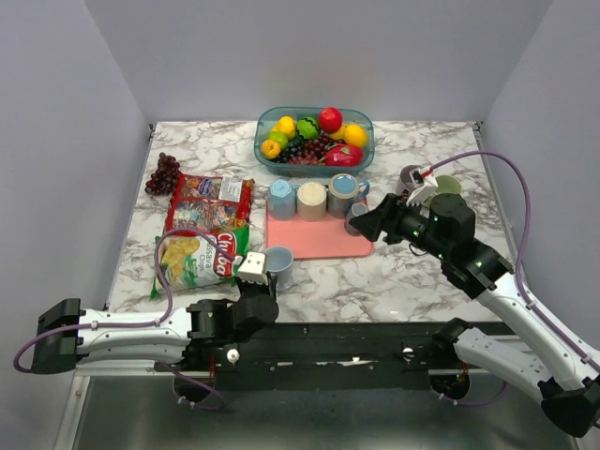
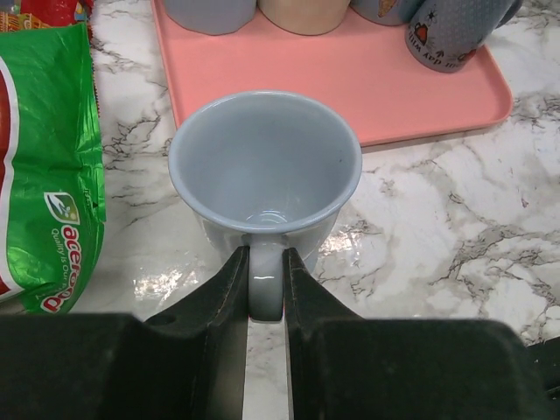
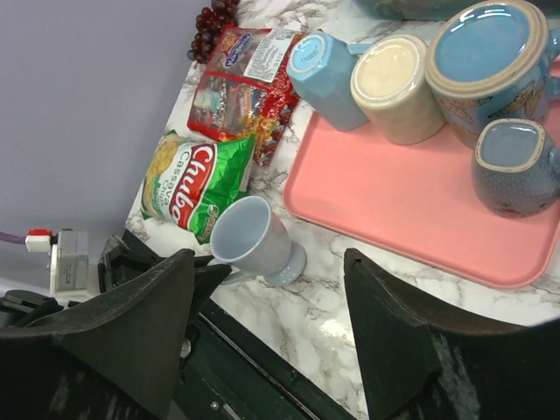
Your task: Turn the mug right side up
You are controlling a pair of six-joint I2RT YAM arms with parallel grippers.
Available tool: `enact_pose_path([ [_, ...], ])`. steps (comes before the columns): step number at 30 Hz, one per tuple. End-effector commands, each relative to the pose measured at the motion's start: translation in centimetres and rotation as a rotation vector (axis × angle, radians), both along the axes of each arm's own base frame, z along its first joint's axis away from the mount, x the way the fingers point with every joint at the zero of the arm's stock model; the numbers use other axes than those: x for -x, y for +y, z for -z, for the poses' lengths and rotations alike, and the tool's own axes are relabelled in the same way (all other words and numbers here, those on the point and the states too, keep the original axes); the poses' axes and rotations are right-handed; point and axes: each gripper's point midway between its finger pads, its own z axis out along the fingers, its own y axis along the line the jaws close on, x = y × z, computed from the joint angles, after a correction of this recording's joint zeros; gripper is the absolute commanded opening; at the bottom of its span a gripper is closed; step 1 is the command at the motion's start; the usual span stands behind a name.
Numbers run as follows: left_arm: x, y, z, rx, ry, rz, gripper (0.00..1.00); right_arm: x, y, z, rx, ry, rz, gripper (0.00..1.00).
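Note:
A pale blue-grey mug (image 1: pixel 279 265) stands mouth up on the marble just in front of the pink tray (image 1: pixel 319 241). It fills the left wrist view (image 2: pixel 264 166) and also shows in the right wrist view (image 3: pixel 254 238). My left gripper (image 1: pixel 264 281) (image 2: pixel 266 267) is shut on the mug's handle, which points toward the arm bases. My right gripper (image 1: pixel 370 225) (image 3: pixel 269 256) is open and empty, hovering above the tray's right edge.
Several mugs stand upside down on the tray: blue (image 1: pixel 281 199), cream (image 1: pixel 311 200), blue with a tan rim (image 1: pixel 344 194) and a small dark one (image 1: pixel 356 217). A fruit basket (image 1: pixel 314 141) is behind. Snack bags (image 1: pixel 199 258) and grapes (image 1: pixel 164 173) lie left.

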Motion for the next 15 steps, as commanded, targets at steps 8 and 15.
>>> enact_pose_path([
  [8,-0.2,1.2,-0.3,0.031,-0.108,-0.071,0.24,-0.3,-0.6,2.1,0.032,0.053,0.053,0.88],
  [15,0.1,0.7,-0.6,0.037,-0.104,-0.064,0.5,-1.1,-1.4,4.1,0.111,0.103,0.103,0.96],
])
